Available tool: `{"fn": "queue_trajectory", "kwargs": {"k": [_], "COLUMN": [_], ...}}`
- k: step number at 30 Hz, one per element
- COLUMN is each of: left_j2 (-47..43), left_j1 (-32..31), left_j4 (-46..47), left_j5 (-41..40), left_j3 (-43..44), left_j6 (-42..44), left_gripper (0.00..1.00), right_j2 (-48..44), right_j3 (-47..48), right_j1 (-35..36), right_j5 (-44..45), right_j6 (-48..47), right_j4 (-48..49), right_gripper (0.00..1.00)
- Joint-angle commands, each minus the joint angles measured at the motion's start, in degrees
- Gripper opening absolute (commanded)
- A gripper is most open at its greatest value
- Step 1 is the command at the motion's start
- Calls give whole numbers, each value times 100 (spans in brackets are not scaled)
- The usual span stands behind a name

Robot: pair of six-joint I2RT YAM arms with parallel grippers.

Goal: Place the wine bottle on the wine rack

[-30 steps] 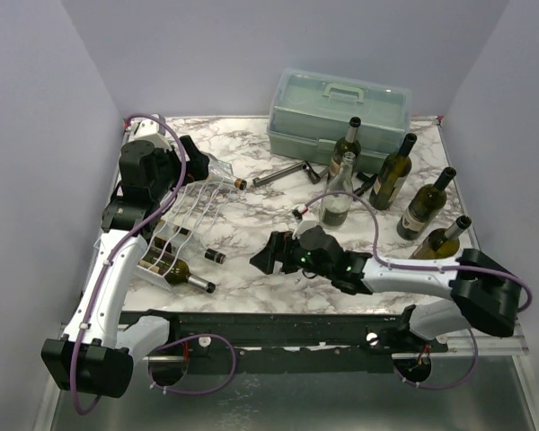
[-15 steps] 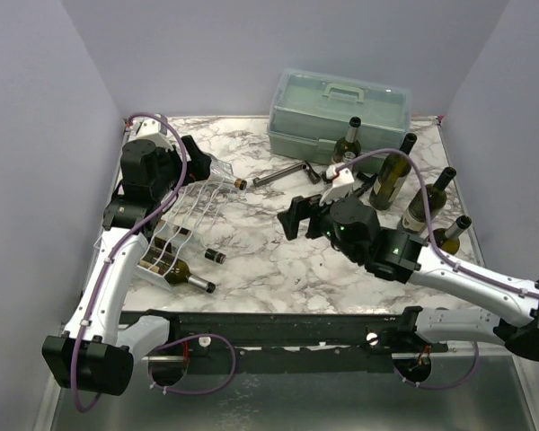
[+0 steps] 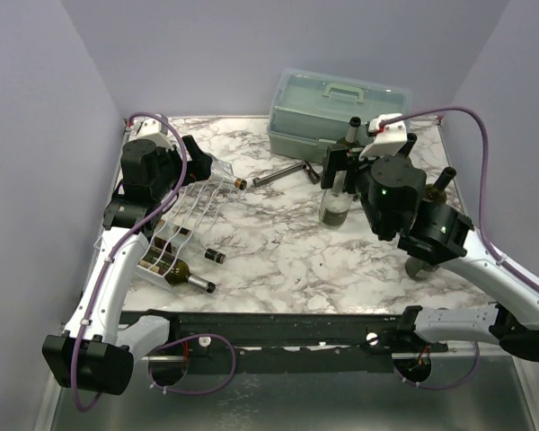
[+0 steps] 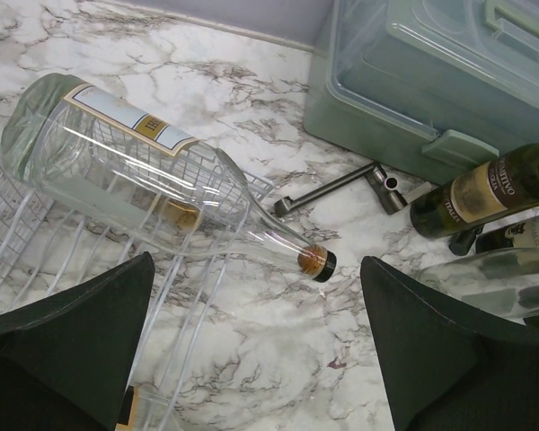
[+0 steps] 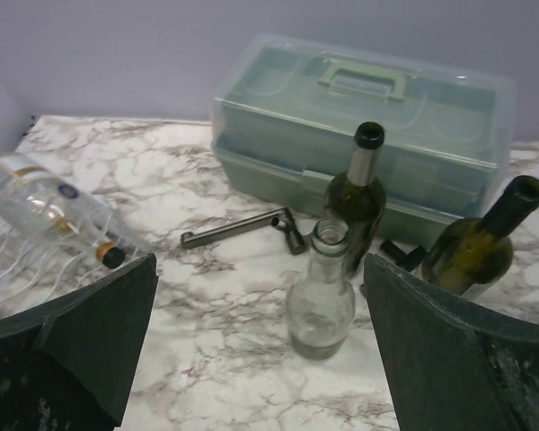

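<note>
The white wire wine rack (image 3: 181,223) lies at the table's left. A clear wine bottle (image 3: 217,170) (image 4: 144,171) rests across its far end, and a dark bottle (image 3: 185,275) lies at its near end. My left gripper (image 3: 194,158) (image 4: 256,350) hovers open just above the clear bottle, holding nothing. My right gripper (image 3: 343,167) (image 5: 260,341) is raised and open, facing a standing clear bottle (image 3: 334,205) (image 5: 322,296) that shows between its fingers without touching them. Dark green bottles (image 5: 357,193) (image 5: 481,247) stand behind it.
A pale green toolbox (image 3: 338,106) (image 5: 359,108) sits at the back. A metal tool (image 3: 283,174) (image 5: 238,229) lies in front of it. The dark neck end of another bottle sticks out of the rack. More standing bottles (image 3: 440,180) are partly hidden under my right arm.
My right arm has lifted from low over the table's front middle and swung back and right, toward the standing bottles. The left arm and the bottles on the rack have not moved.
</note>
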Motion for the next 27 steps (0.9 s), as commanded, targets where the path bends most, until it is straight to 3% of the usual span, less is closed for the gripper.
{"fn": "queue_trajectory", "kwargs": {"k": [1,9,15,27], "left_j2": [-19,-33,-28,-36], "left_j1": [37,40,36,32], "left_j4": [68,68,63,67], "left_j5": [101,92,109,145], "left_j3": [-45,-45,-45,-37], "left_j6": [-39,-39,-39,-56], "left_gripper": [99,99,99,99], "right_j2": [376,1300,2052,2684], "right_j3": [484,1239,1830,2062], "right_j1": [-404,-1780,-2406,-2935], "right_j5": [224,-1554,-2383,-3025], "right_j6": [-395,115,415,475], "right_j4": [-553,-1437,-2032,-2586], "right_gripper": [100,100,100,87]}}
